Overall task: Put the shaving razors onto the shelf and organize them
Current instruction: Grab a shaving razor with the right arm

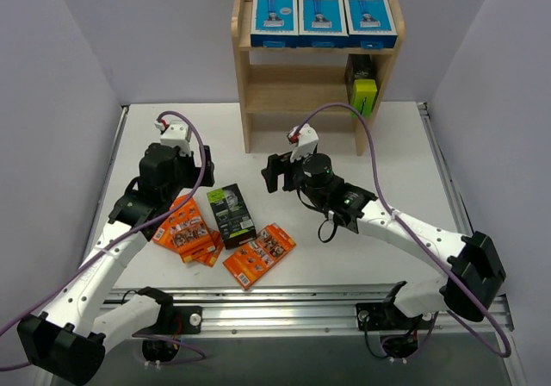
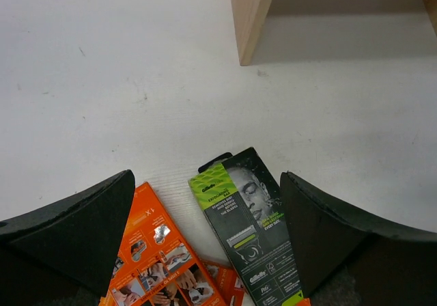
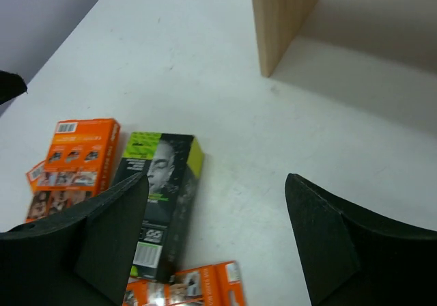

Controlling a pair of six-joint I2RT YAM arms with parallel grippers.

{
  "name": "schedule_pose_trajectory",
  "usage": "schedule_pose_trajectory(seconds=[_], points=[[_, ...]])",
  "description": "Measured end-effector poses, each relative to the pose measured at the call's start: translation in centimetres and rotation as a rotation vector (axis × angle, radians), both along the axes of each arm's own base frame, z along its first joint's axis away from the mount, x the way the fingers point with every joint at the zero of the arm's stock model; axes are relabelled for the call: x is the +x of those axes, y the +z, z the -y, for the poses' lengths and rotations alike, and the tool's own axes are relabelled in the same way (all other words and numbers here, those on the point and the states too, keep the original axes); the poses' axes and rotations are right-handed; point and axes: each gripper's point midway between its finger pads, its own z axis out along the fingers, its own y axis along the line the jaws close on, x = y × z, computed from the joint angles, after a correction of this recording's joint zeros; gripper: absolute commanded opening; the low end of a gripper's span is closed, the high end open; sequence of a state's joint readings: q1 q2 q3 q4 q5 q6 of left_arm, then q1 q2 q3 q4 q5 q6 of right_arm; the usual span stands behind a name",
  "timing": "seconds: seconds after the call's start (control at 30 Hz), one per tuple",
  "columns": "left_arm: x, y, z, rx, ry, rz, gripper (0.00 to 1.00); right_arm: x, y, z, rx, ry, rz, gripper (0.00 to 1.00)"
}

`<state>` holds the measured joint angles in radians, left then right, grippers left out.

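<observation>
Left claw (image 2: 207, 190) wide, empty, near black box (image 2: 249, 238) on tabletop (image 2: 102, 80); right claw (image 3: 218, 190) wide, empty. Top view only: three blue boxes (image 1: 323, 15) on shelf (image 1: 244, 59) top tier.

Three blue boxes (image 1: 323, 17), two black (image 1: 232, 214), three orange packs (image 1: 259, 255)

1. Shelf (image 1: 244, 76): pale natural wood.
2. Three top boxes (image 1: 322, 17): blue and white, razor picture.
3. Flat box (image 1: 232, 214): black with lime green, a man's face.
4. Packs (image 1: 259, 255): orange, small photos.
5. Bench (image 1: 405, 171): white.
6. Fingers (image 2: 75, 231): black.
</observation>
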<state>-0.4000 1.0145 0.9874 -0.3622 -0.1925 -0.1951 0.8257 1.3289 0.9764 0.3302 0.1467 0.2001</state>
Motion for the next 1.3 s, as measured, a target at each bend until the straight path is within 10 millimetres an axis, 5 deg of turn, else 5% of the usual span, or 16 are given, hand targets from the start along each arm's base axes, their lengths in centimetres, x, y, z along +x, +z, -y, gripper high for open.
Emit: schedule_pose_trajectory(seconds=[0.33, 0.87, 1.3], points=[[0.1, -0.2, -0.9, 0.018, 0.044, 0.008, 0.97, -2.3, -8.6, -3.8, 0.189, -0.014, -0.425, 1.0], [0.1, -0.3, -0.9, 0.019, 0.045, 0.002, 0.97, -5.4, -17.3, -6.7, 0.352, 0.002, -0.753, 0.97], [0.1, -0.4, -1.0, 0.022, 0.047, -0.002, 0.97, -5.1, -18.5, -9.9, 0.391, 0.101, -0.817, 0.95]])
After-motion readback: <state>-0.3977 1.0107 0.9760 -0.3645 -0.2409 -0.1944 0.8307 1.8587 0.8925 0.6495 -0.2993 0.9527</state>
